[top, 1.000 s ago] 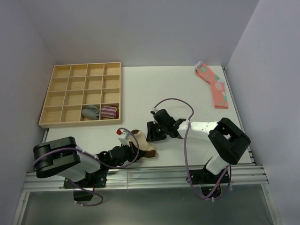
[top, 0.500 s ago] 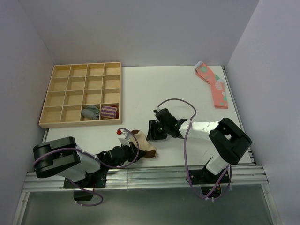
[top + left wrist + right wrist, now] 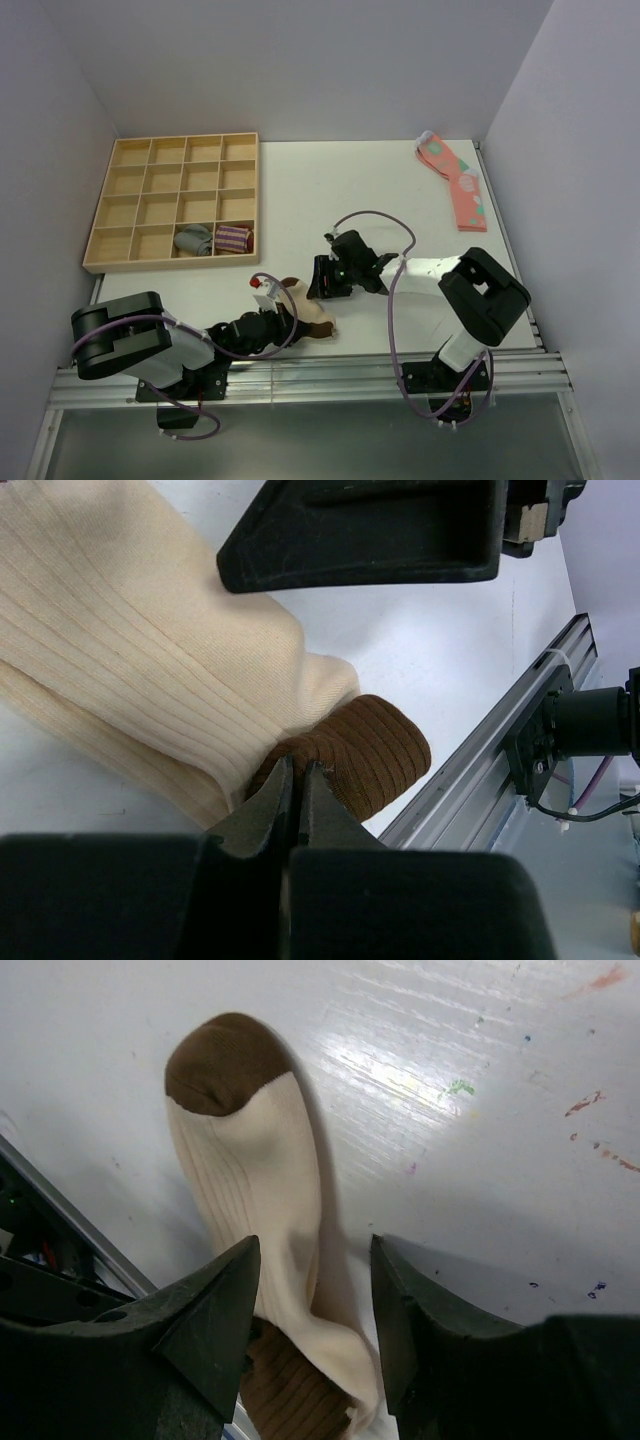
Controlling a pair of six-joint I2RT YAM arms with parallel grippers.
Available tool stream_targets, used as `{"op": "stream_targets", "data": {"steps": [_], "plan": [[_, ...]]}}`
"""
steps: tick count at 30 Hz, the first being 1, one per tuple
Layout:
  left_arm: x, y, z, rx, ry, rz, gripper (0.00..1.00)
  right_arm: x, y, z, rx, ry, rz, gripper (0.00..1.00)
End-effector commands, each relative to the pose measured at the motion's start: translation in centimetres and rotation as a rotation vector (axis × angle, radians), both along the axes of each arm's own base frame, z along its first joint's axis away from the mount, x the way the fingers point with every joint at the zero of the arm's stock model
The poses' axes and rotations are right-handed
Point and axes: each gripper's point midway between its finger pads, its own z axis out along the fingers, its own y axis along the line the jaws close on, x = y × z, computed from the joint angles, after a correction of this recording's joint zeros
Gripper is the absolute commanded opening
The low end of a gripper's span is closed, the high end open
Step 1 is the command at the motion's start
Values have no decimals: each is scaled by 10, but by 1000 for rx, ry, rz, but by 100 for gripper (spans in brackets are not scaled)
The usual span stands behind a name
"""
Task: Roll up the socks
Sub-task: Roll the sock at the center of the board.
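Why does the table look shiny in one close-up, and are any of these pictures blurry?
Right wrist view: light glares off the white table beside the socks, and a shadow lies by the right fingers. Left wrist view: the socks' ribbing is crisp, the dark left fingers up close look soft. Top view: evenly lit, sharp.

The socks (image 3: 314,320) lie between the left tool (image 3: 281,321) and right tool (image 3: 322,284), tray (image 3: 165,264) behind.

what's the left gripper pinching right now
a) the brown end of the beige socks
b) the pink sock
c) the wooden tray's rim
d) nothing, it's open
a: in the left wrist view the left gripper is shut on the beige socks at their brown end.
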Motion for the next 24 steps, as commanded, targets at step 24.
{"op": "stream_targets", "data": {"steps": [24], "plan": [[-22, 22, -48, 188, 92, -64, 0, -35, -4, -35, -50, 95, 87, 41]]}}
